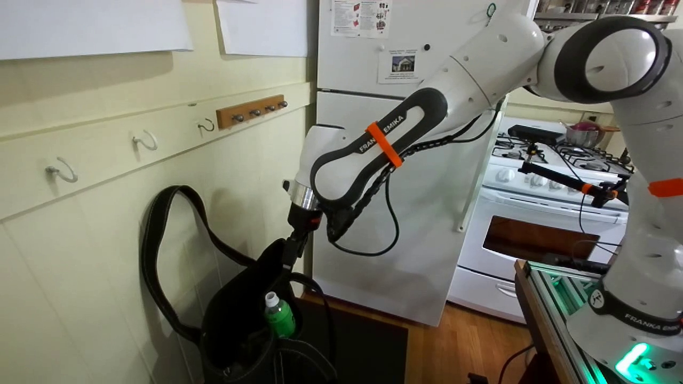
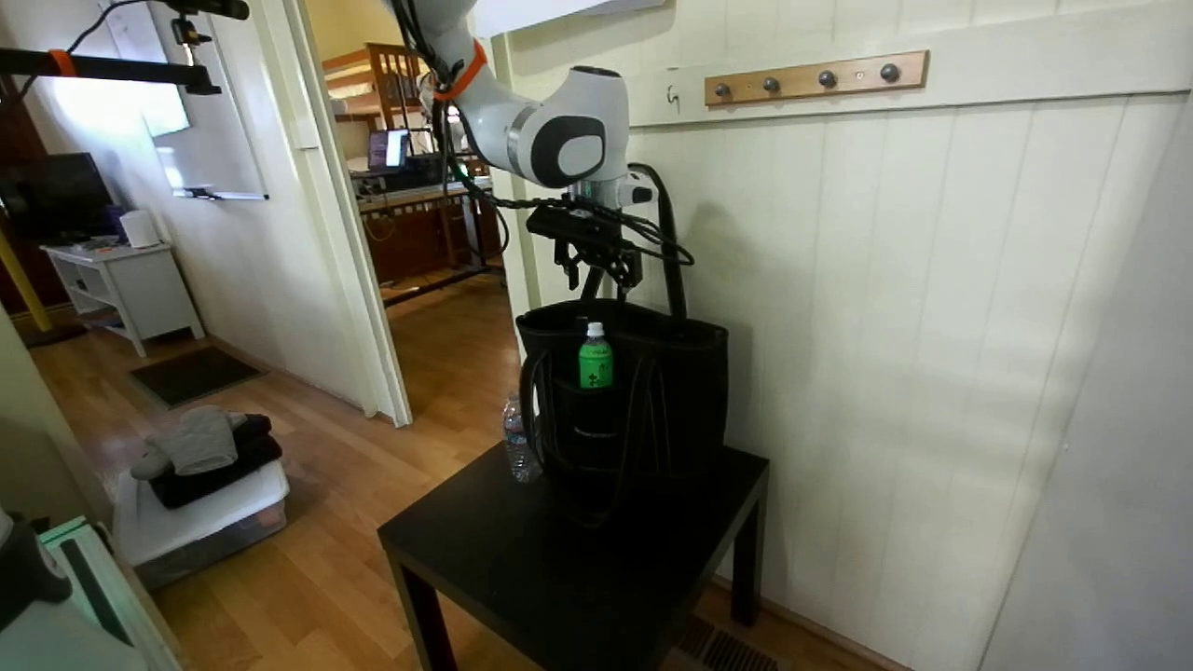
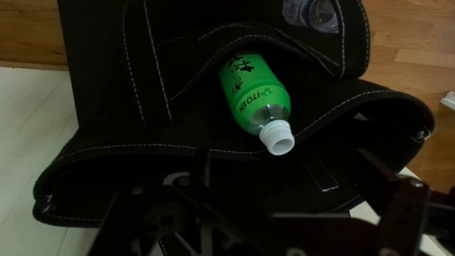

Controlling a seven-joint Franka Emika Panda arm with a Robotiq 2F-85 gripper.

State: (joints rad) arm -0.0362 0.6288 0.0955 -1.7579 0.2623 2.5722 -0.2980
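Note:
A black tote bag (image 2: 685, 401) with white stitching stands upright on a small black table (image 2: 559, 568) against the wall. Its mouth gapes, and the inside is mostly too dark to make out. In its front pocket sits a green-labelled bottle (image 3: 257, 87), uncapped, its white neck (image 3: 279, 140) leaning toward the bag's rim. My gripper (image 2: 599, 280) points down just above the bag's opening. In the wrist view the jaws stand wide apart with nothing between them, the fingers (image 3: 202, 167) over the dark opening. Whether a finger touches the bag's back edge or strap I cannot tell.
A clear plastic bottle (image 2: 519, 438) stands beside the bag. One long strap (image 1: 155, 256) rises along the wall. Hooks (image 1: 145, 140) and a wooden peg rack (image 2: 820, 79) are mounted above. A white fridge (image 1: 368, 213) stands near the arm.

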